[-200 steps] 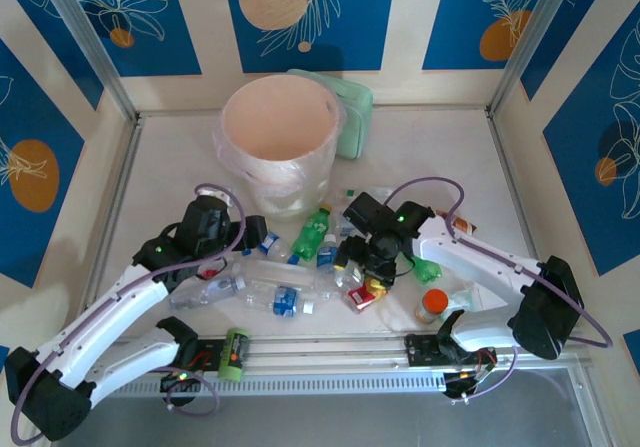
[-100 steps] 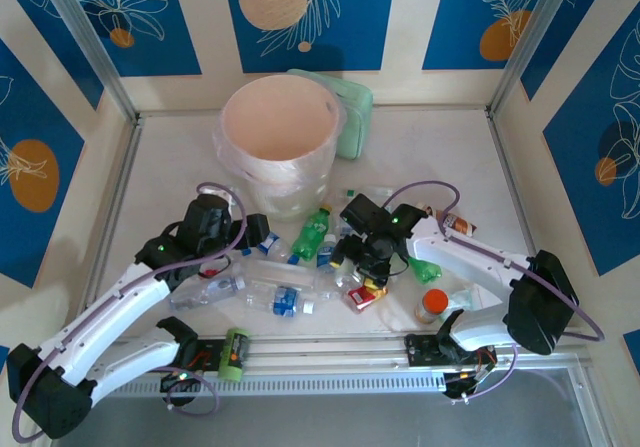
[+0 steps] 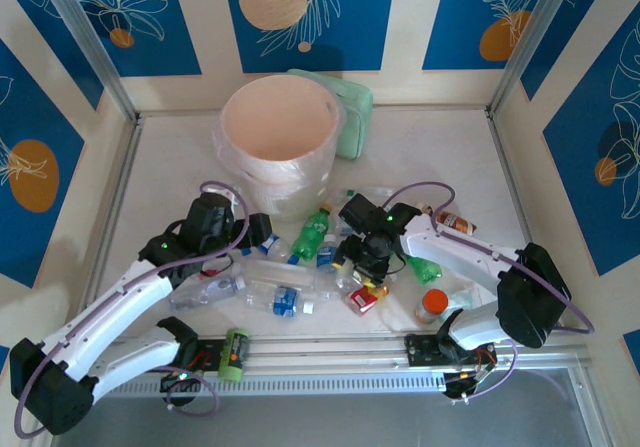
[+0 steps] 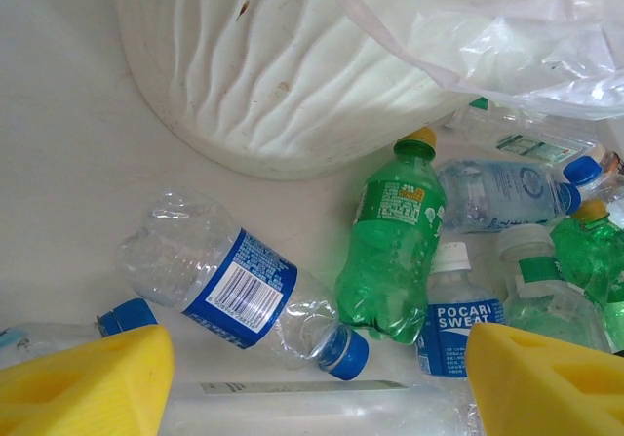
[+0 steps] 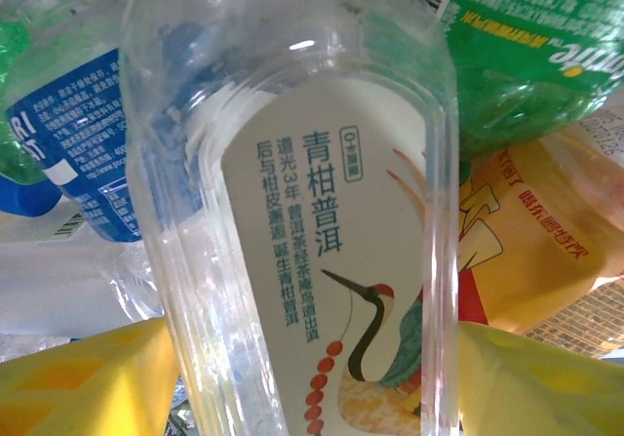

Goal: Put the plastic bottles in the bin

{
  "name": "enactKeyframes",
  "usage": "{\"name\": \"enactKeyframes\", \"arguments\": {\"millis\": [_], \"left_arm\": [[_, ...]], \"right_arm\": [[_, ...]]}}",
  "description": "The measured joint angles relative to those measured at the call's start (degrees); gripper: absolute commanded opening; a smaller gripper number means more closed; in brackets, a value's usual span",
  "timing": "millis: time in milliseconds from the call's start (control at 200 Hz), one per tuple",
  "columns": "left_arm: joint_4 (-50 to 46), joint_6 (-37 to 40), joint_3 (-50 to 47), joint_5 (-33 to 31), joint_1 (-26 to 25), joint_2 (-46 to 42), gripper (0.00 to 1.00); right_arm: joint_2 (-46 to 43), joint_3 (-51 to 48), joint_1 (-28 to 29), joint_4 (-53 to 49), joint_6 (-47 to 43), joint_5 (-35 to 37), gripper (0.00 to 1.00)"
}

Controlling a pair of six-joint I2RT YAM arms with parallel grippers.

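The plastic bottles [image 3: 311, 235] lie heaped on the tabletop [image 3: 170, 157] just in front of the bin [image 3: 262, 179]. The right gripper [image 5: 317, 382] straddles a crane-label bottle [image 5: 322, 212], likely to lift it; I cannot tell whether it pinches yet. The left gripper [image 4: 312, 377] hangs spread apart over a long clear bottle [image 4: 292, 407].

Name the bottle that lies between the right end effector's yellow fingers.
The clear square-sided bottle with the cream label showing a crane and Chinese writing. Those around it are green, blue-labelled or yellow-labelled.
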Motion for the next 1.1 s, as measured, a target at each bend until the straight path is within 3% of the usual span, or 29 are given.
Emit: {"name": "enactKeyframes", "arguments": {"millis": [330,630,820,1100], "left_arm": [[0.0,-1.2,0.0,0.0,0.0,0.1,0.76],[-0.7,-1.4,0.0,-0.5,0.0,0.1,0.77],[-3.0,-1.6,0.0,-2.4,0.0,-0.1,0.77],[-6.0,-2.7,0.0,-4.9,0.0,-1.1,0.78]], "right_arm": [[-0.4,0.1,-0.1,-1.2,-1.5,0.9,0.60],[-6.4,5.5,-2.1,-6.1,-4.7,4.6,0.59],[-9.4,13.4,-5.8,-9.3,-8.9,7.5,0.59],[-7.6,33.7,-14.0,-9.7,-19.1,9.4,0.56]]}}
